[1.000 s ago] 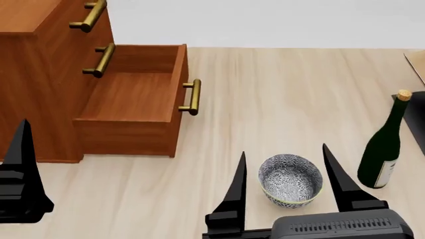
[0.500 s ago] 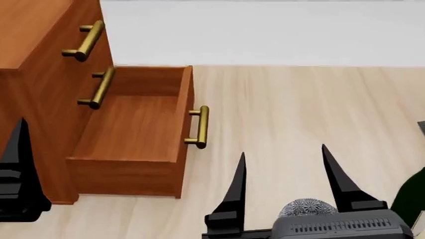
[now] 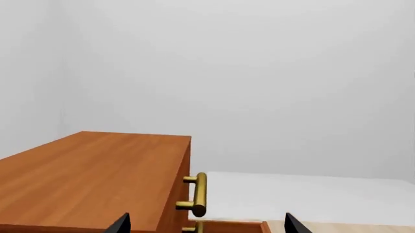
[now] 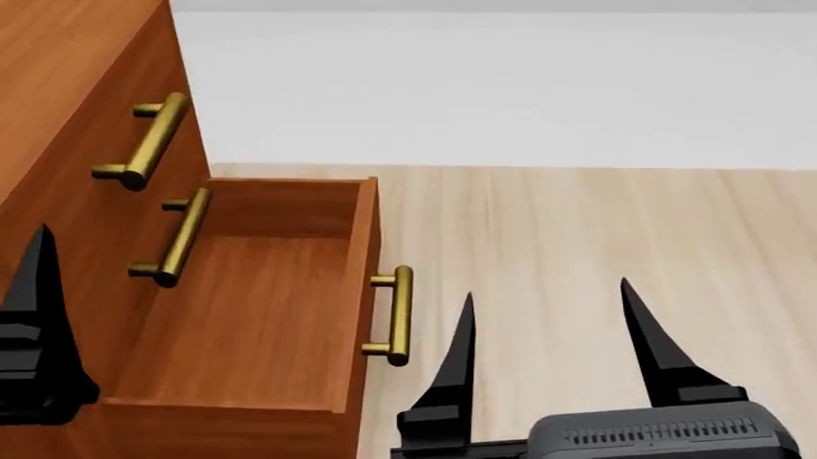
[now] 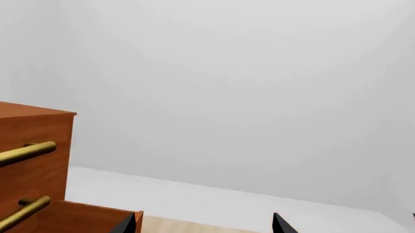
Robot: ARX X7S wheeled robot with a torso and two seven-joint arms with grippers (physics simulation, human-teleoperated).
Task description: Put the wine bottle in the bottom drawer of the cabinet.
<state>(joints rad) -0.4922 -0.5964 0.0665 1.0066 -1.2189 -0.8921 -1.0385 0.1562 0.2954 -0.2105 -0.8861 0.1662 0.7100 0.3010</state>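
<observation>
The bottom drawer [image 4: 243, 316] of the cabinet [image 4: 64, 86] stood open and empty. The right end effector [image 4: 546, 330] was spread wide, holding nothing; the left end effector's [image 4: 38, 316] spread I couldn't tell. Next, I judged, it must find the wine bottle, out of view.

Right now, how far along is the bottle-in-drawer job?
Done: the bottom drawer of the cabinet is pulled out and empty. In hand: nothing; the right gripper is open and holds nothing, and the left gripper is only partly in view. Left: the bottle is out of view, so finding, grasping and placing it remain.
</observation>
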